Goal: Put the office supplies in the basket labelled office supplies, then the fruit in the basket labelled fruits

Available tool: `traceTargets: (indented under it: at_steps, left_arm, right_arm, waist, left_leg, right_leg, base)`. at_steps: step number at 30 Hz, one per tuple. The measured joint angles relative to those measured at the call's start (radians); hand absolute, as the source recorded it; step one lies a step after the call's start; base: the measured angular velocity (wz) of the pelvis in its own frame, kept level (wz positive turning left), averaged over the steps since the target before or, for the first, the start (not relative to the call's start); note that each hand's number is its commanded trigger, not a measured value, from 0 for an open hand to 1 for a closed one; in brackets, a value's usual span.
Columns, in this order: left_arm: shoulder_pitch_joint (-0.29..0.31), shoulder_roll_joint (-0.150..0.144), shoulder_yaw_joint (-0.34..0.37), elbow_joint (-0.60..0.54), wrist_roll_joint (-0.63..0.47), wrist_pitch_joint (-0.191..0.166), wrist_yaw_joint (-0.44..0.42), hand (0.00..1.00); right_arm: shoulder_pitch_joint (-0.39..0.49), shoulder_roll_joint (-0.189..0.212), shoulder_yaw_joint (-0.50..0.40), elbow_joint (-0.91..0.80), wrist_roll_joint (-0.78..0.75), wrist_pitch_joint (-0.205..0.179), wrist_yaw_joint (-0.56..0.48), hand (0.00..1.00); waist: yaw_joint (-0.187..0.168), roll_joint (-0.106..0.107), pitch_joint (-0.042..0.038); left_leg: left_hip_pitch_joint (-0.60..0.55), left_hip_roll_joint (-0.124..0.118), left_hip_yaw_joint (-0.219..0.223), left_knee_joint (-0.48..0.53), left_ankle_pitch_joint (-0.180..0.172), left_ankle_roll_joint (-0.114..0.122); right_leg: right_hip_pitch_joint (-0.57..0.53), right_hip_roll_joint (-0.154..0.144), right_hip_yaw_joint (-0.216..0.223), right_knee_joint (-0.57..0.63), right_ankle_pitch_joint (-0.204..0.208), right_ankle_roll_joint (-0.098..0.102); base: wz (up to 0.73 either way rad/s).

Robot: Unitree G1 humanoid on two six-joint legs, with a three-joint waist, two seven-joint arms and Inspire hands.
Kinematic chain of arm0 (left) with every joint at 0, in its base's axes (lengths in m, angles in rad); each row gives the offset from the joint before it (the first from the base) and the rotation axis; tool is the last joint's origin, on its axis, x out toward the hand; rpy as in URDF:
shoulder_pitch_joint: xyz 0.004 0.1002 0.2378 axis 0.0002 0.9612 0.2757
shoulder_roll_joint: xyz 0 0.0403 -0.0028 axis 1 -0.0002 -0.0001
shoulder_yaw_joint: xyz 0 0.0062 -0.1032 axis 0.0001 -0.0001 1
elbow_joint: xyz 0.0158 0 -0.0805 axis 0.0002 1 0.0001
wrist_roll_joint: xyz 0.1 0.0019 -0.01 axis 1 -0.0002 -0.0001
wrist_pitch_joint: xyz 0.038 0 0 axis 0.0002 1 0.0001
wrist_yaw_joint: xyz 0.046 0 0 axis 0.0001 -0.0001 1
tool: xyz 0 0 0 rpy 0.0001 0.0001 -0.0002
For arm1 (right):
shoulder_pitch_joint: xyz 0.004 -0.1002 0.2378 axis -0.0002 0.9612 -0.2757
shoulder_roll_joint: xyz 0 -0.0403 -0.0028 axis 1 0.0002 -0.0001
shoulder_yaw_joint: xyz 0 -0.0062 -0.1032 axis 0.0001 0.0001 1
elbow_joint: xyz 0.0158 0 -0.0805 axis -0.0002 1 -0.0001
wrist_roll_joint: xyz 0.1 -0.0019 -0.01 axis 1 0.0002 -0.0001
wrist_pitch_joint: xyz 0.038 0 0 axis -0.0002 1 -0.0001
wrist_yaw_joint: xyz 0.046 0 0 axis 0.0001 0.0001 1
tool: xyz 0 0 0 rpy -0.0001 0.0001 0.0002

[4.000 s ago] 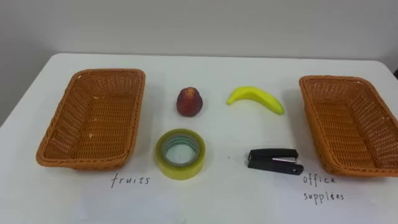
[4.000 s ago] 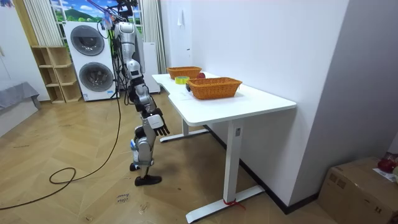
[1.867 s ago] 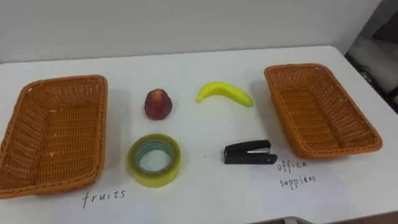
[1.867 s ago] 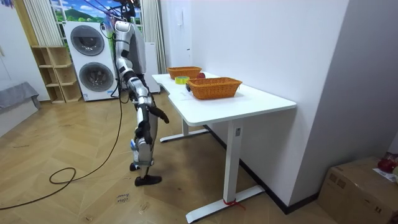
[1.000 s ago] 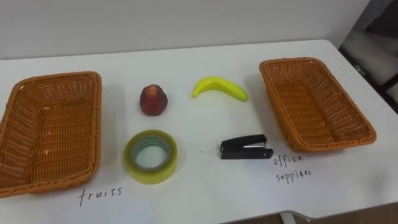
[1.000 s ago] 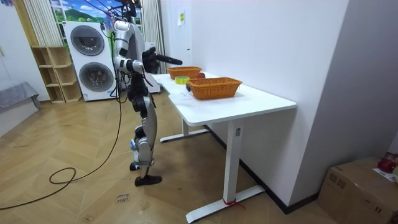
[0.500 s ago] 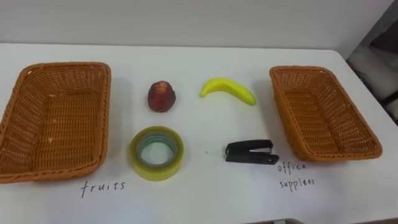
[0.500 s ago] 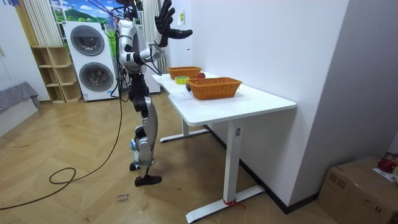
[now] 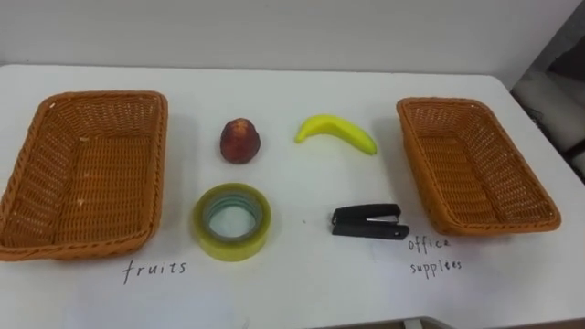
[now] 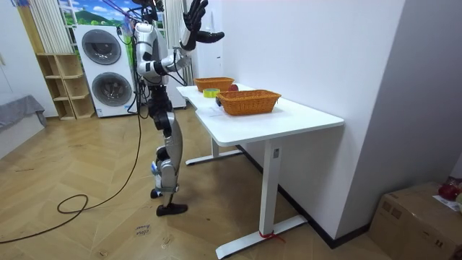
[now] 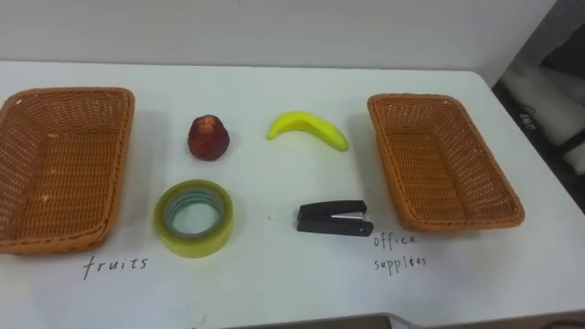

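On the white table (image 9: 292,82) lie a dark red fruit (image 9: 239,141), a yellow banana (image 9: 335,132), a roll of yellow tape (image 9: 230,250) and a black stapler (image 9: 367,222). They sit between two wicker baskets. The left basket (image 9: 101,95) has "fruits" handwritten in front of it; the right basket (image 9: 444,102) has "office supplies". Neither basket has anything in it. In the room view I stand at the table's long side with my right arm raised, and the right hand (image 10: 195,20) is open at about head height, holding nothing. My left hand lies behind it and I cannot make it out.
The table's right edge runs just past the right basket, with grey floor (image 9: 558,91) beyond. A white wall (image 9: 274,27) stands behind the table. In the room view, washing machines (image 10: 101,68) stand behind me and a cardboard box (image 10: 419,217) sits at lower right.
My right arm has swung up from hanging at my side to about head height. The eye view has shifted slightly as the head moved; nothing on the table has moved.
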Motion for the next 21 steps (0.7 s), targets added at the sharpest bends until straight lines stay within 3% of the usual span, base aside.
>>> traceTargets:
  at_steps: [16, 21]
  left_arm:
    - [-0.039, 0.002, -0.001, 0.072, 0.012, 0.000, -0.004, 0.00]
    - [-0.045, -0.001, 0.000, 0.074, 0.077, 0.002, -0.004, 0.00]
  right_arm:
    - [-0.072, -0.018, 0.064, -0.042, -0.026, 0.001, 0.059, 0.00]
    - [-0.099, -0.021, 0.082, -0.067, -0.065, 0.000, 0.101, 0.00]
  waist:
    - [0.032, 0.002, 0.0015]
    - [0.039, 0.010, 0.0036]
  left_leg:
    - [0.010, -0.002, -0.013, 0.004, 0.000, 0.000]
    - [0.004, -0.002, -0.028, 0.007, 0.000, 0.000]
  right_leg:
    - [0.015, -0.002, -0.012, -0.002, 0.000, 0.000]
    - [0.018, -0.002, -0.021, -0.008, 0.001, -0.001]
  base:
    - [0.02]
    - [0.07]
